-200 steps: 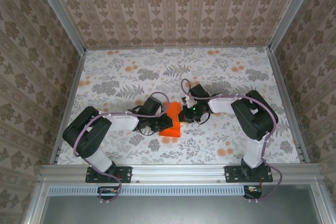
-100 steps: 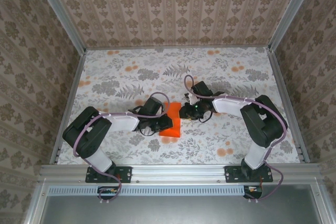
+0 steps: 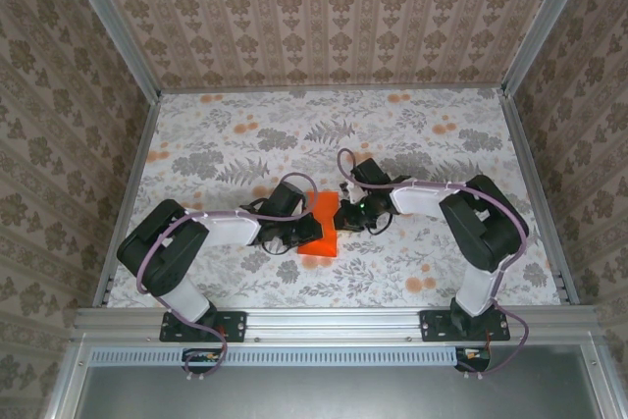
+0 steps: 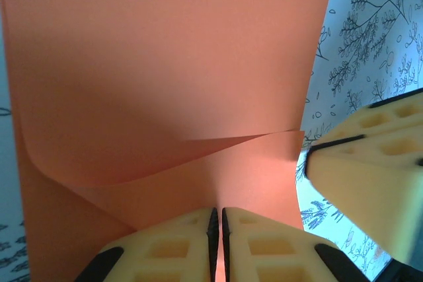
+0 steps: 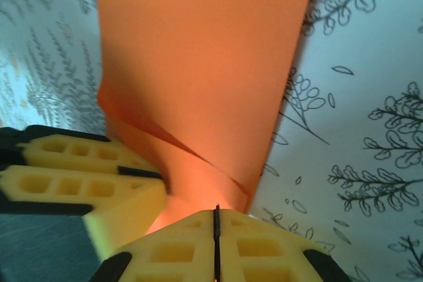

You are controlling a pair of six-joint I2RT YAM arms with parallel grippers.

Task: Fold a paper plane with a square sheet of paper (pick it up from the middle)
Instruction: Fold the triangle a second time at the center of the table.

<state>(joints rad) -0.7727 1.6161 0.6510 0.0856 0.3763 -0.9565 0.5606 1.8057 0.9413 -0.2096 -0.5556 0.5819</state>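
Square sheet of paper (image 3: 318, 240) sits on the table (image 3: 422, 144) a little near of centre, between the two arms, its long axis running near to far and its outline drawn in at the waist. The left gripper (image 4: 216, 229) comes in from the left, and its jaws are slightly open at the sheet's mid-edge, with a sliver of orange showing in the slit. The right gripper (image 5: 216, 232) mirrors it from the right, jaws nearly shut at the opposite edge of the paper. The two sets of fingertips stand just beside each other across the sheet. In the left wrist view a loose flap bows across the paper. Its crease is soft, not pressed flat. The right wrist view shows layered folds gathering toward the jaws. The step in hand appears to be working the fold with the sheet on the table, partway through the folding; no dart shape yet. To do it well, both arms should work together and level, so neither side leads and skews the folds. The spacing between the grippers should hold steady: pulling apart risks tearing thin paper or slipping it out of one pinch, while crowding closer risks fingertip contact and a crumpled waist. Both pinches need to be firm, and the fold slow enough for the free ends to lie evenly.
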